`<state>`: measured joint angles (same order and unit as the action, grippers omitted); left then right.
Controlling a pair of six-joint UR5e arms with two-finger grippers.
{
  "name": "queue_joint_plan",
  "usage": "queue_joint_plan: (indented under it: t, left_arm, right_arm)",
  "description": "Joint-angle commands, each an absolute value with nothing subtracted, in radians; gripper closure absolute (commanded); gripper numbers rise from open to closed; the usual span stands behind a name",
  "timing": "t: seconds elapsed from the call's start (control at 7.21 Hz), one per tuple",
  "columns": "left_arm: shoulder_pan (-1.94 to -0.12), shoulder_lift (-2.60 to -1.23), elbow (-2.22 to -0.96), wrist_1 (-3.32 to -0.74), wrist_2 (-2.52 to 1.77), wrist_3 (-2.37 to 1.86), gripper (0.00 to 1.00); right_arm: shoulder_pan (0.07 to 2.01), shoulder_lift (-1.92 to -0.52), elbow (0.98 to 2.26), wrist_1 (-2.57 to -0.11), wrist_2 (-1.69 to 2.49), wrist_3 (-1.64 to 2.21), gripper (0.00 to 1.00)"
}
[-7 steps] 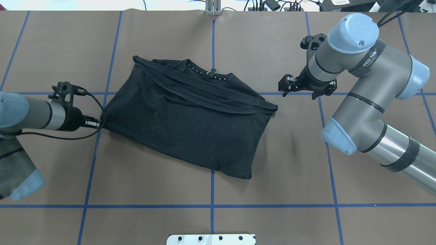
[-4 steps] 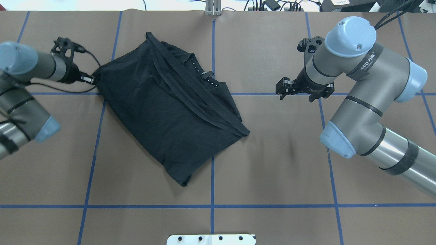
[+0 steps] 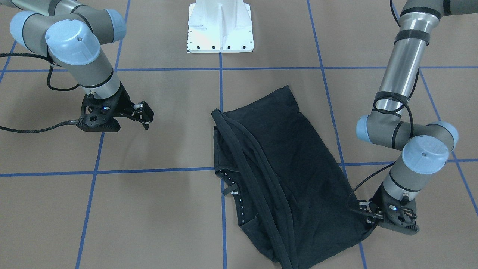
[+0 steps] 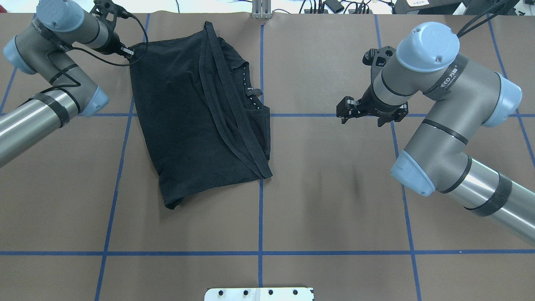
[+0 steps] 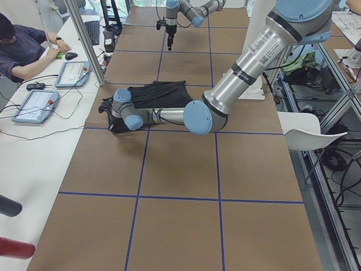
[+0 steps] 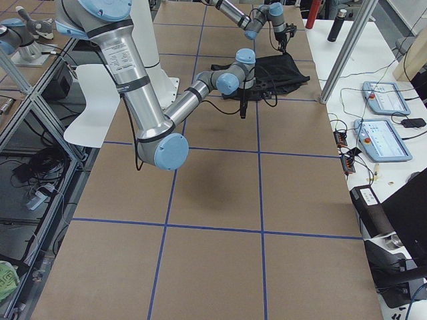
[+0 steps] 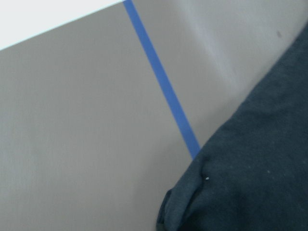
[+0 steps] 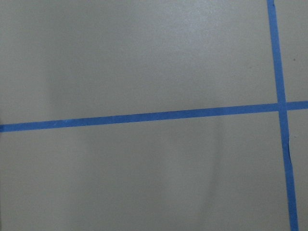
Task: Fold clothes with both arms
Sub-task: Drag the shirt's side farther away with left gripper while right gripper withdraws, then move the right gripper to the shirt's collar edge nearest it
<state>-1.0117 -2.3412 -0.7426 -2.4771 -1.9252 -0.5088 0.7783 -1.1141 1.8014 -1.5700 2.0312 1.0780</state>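
The clothes are one black T-shirt (image 4: 196, 121), folded into a rough rectangle left of the table's middle, with a dark hem band running diagonally across it and the collar on its right side. My left gripper (image 4: 130, 53) is shut on the shirt's far-left corner, close to the table's far edge; it shows again in the front-facing view as the gripper (image 3: 368, 218) on the right, holding the shirt (image 3: 291, 175). The left wrist view holds only the shirt's corner (image 7: 250, 187), no fingers. My right gripper (image 4: 343, 113) hovers open and empty to the right of the shirt, well apart from it.
Blue tape lines (image 4: 260, 209) divide the brown table into squares. The white pedestal base (image 3: 220, 26) stands at the robot's side. Beyond the far edge, a person (image 5: 20, 48) sits at a white bench with tablets (image 5: 36, 104) and cables.
My left gripper has pulled the shirt's corner toward the far edge, swinging the whole shirt round and to the left. The right gripper has barely shifted.
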Motion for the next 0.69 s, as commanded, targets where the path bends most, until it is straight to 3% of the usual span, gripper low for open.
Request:
queue_joint_plan:
  t: [0.0, 0.42, 0.55]
  left_arm:
    - [-1.038, -2.347, -0.783, -2.513, -1.939, -0.508, 0.0]
    - [-1.109, -2.197, -0.959, -2.497, -2.155, -0.43, 0.0]
    - [-1.108, -2.145, -1.024, -2.497, -2.154, -0.437, 0.0]
  right_arm:
    - [0.764, -1.111, 1.79, -1.566, 2.026, 1.078, 0.01]
    - [0.689, -1.069, 1.77, -1.565, 1.978, 1.201, 0.0]
    - [0.657, -1.002, 1.711, -1.563, 1.939, 1.282, 0.0]
